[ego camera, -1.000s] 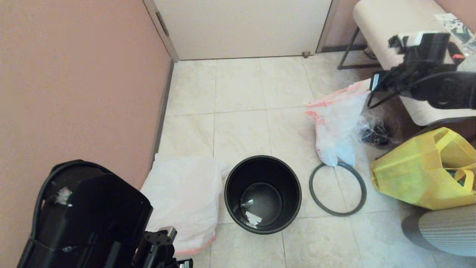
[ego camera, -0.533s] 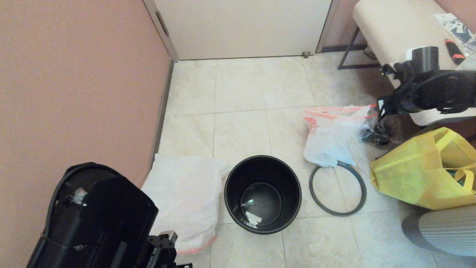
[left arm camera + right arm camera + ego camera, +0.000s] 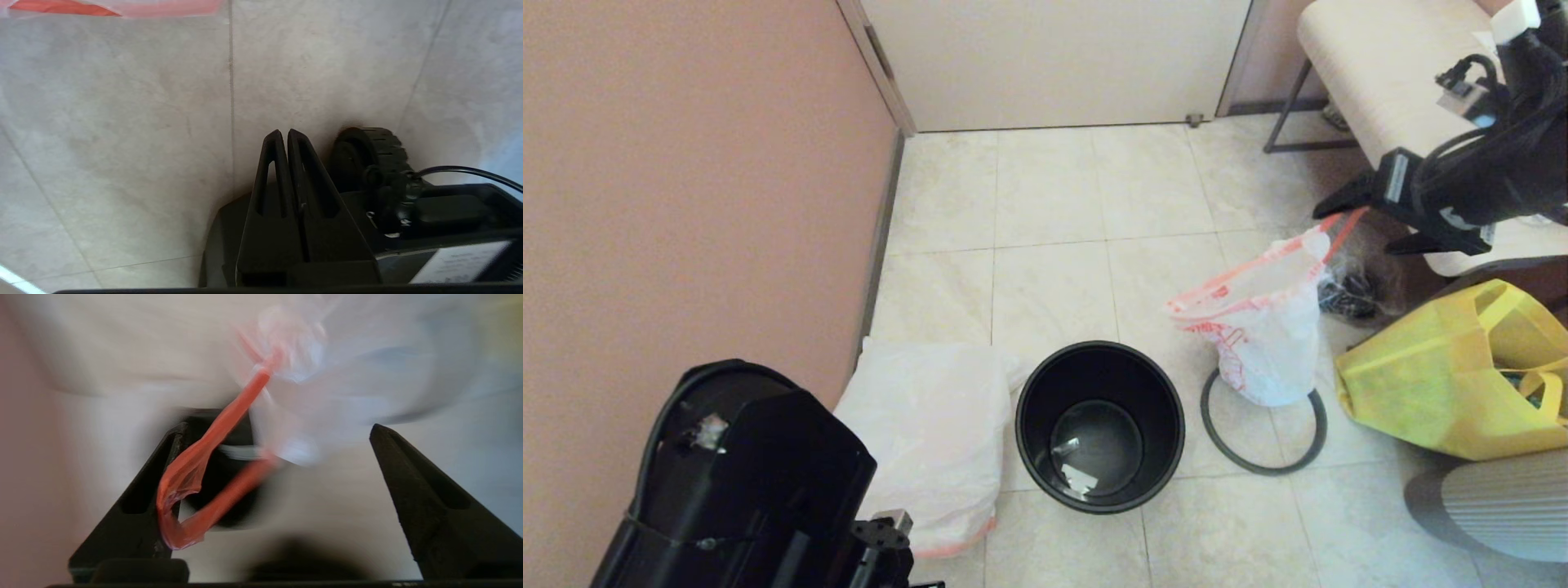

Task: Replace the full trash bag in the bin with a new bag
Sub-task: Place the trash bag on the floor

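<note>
Head view: tiled floor [image 3: 1054,212] in a corner, pink wall on the robot's left, pale door at the far edge.
Bin: the black bin [image 3: 1099,426] stands upright and unlined on the floor, near the middle of the near edge.
Ring: the grey ring [image 3: 1264,420] lies flat on the floor just right of the bin, apart from it.
Full trash bag: the full trash bag [image 3: 1262,335] hangs over the far part of the ring, its bottom inside the ring's outline; whether it touches the floor is unclear.
Drawstring: the orange drawstring [image 3: 212,473] loops over one finger of the right gripper.
Right gripper: the right gripper [image 3: 278,433] is raised at the right, fingers spread wide apart, the bag hanging from the hooked loop.
New bag: the new bag [image 3: 927,437] lies flat on the floor against the wall, touching the bin's left side.
Left gripper: the left gripper [image 3: 284,134] is low at the near left, above bare tile, fingers pressed together on nothing.
Other: a yellow tote [image 3: 1445,380] sits right of the ring.
</note>
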